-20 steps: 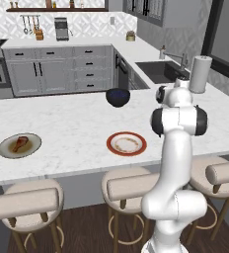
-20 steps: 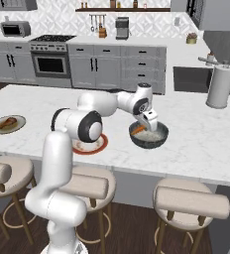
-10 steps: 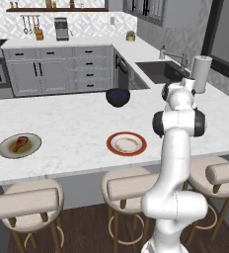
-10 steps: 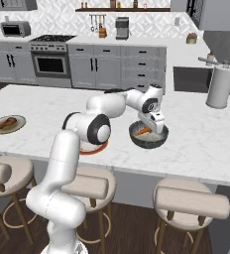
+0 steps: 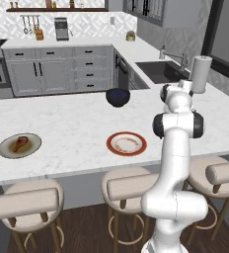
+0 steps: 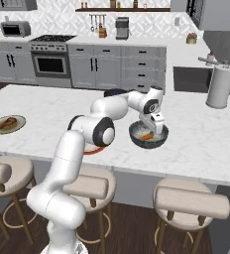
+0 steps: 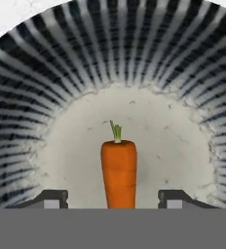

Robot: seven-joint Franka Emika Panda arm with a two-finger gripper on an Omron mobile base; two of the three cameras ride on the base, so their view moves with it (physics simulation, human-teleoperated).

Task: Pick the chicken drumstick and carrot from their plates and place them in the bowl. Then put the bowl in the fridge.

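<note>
One carrot (image 7: 119, 172) lies in one bowl (image 6: 147, 140) between the spread end effector (image 7: 113, 200) fingers.

White arm (image 5: 178, 163), glossy, built of rounded tubular links; fat bulbous base segment at lower right of the left base view; dark grey-black round caps at the joints, one pair flanking the link mid-frame right; same white links and dark joint discs run from lower left to centre in the right base view; hand is a small white block; gripper (image 7: 114, 198) fingers (image 7: 50, 198) dark, squarish, with paler grey pads; no cables or screws visible.
</note>
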